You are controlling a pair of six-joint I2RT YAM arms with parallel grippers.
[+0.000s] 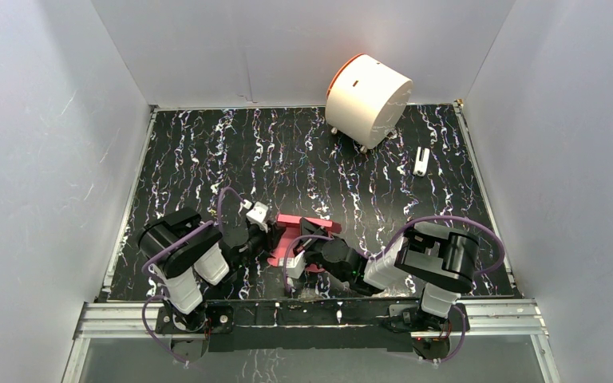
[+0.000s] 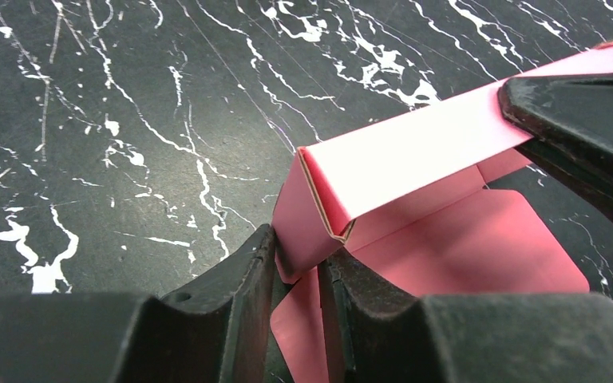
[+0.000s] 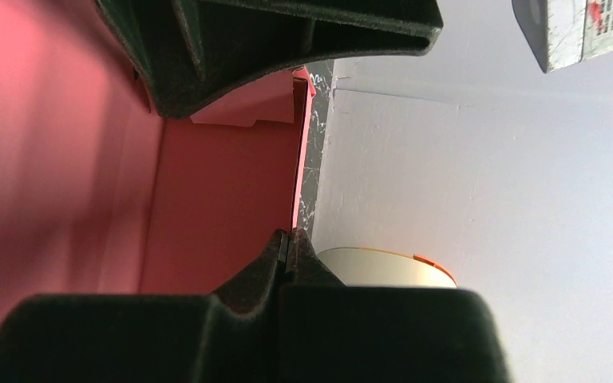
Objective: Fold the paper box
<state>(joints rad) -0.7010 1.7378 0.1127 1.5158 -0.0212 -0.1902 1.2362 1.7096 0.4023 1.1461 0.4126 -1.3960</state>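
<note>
Left wrist: L claw (image 2: 299,267) round paper box (image 2: 415,155) flap, can't tell if gripping; R claw (image 3: 287,246) pinching wall. Opposed pull = I tear card.

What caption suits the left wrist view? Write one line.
Left pincer straddles a corner flap of the pink thin-cardboard paper box over the black white-veined tabletop.

The paper box (image 1: 303,227) sits at the near middle of the table (image 1: 207,159), between the arms. The left gripper (image 2: 297,263) straddles a flap at its left end; the right gripper (image 3: 287,247) pinches its back wall. Behind, right of centre, a large cylinder (image 1: 367,100) sits against the back wall, a small object (image 1: 421,161) just right of it.
</note>
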